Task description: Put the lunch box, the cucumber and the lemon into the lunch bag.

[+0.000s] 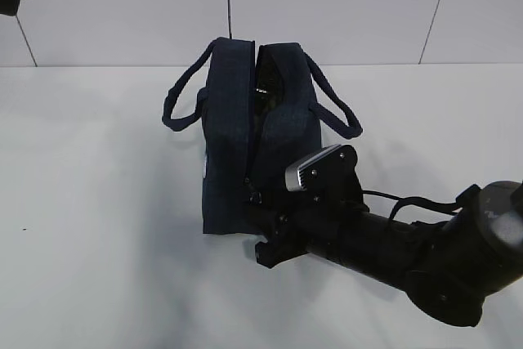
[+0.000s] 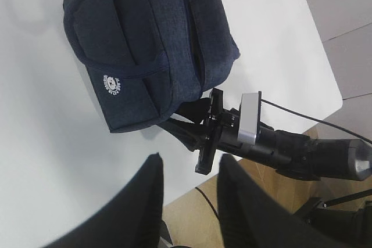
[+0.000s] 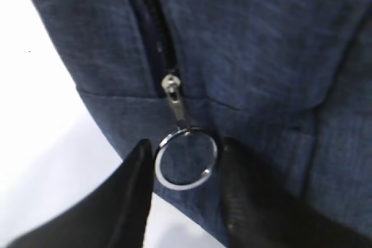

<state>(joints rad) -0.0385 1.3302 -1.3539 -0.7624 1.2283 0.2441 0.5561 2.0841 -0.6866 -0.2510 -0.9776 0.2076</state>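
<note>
The dark navy lunch bag [image 1: 229, 136] stands on the white table, its top gaping open along the zipper. Something dark and glossy [image 1: 263, 87] shows inside; I cannot tell what it is. The lunch box, cucumber and lemon are out of view. My right gripper [image 3: 186, 146] is at the bag's near end [image 1: 255, 202], its jaws either side of the silver ring pull [image 3: 183, 187]. The left finger is almost on the ring and a thin gap remains on the right. My left gripper [image 2: 190, 161] hovers open and empty above the table's edge, apart from the bag [image 2: 145, 39].
Two padded handles [image 1: 176, 104] [image 1: 339, 112] droop to either side of the bag. A round white logo [image 2: 110, 85] marks one side. The table edge runs close behind the right arm [image 2: 302, 155], with brown floor [image 2: 192, 219] beyond. A tiled wall rises behind the table.
</note>
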